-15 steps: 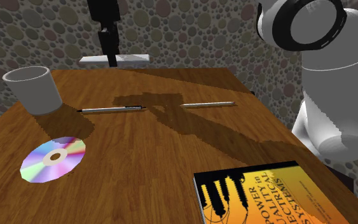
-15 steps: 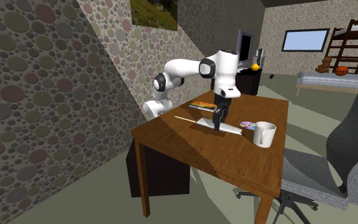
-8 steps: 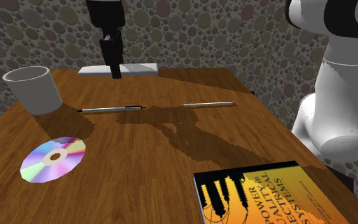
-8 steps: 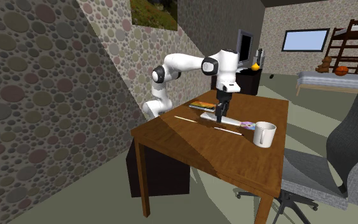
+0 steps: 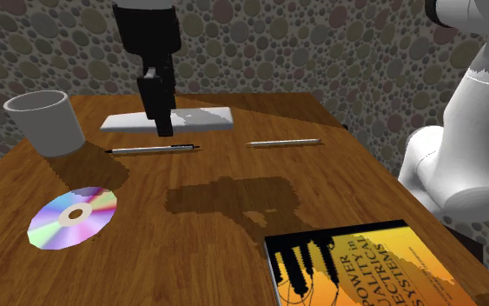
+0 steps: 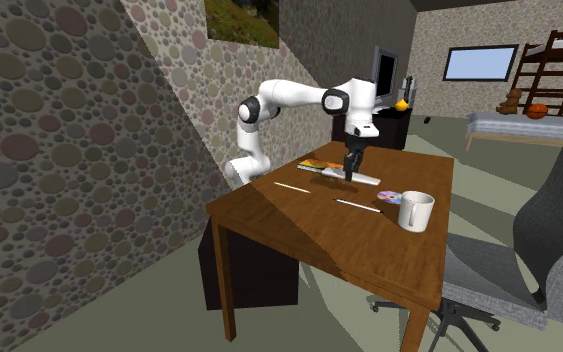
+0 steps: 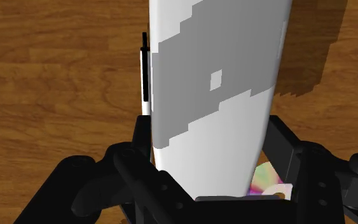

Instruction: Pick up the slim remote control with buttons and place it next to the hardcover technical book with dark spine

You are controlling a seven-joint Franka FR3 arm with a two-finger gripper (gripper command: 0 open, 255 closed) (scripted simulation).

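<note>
I see my tool (image 5: 163, 129) clamped tight on the pale grey remote (image 5: 203, 118), remote held level, clear of the wooden worktop (image 5: 234, 165), above the pen (image 5: 153, 149), well apart from the orange book (image 5: 364, 269)

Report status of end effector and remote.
Black end effector shut on flat white-grey remote, held above wooden table. Orange book not reached. Silver pen, second pen lie behind remote, away from book.

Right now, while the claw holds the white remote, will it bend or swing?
Probably stiff: the remote juts out straight on both sides of the claw. Clasped near its middle, it likely balances without swinging. Its smooth plain faces might slip a little.
</note>
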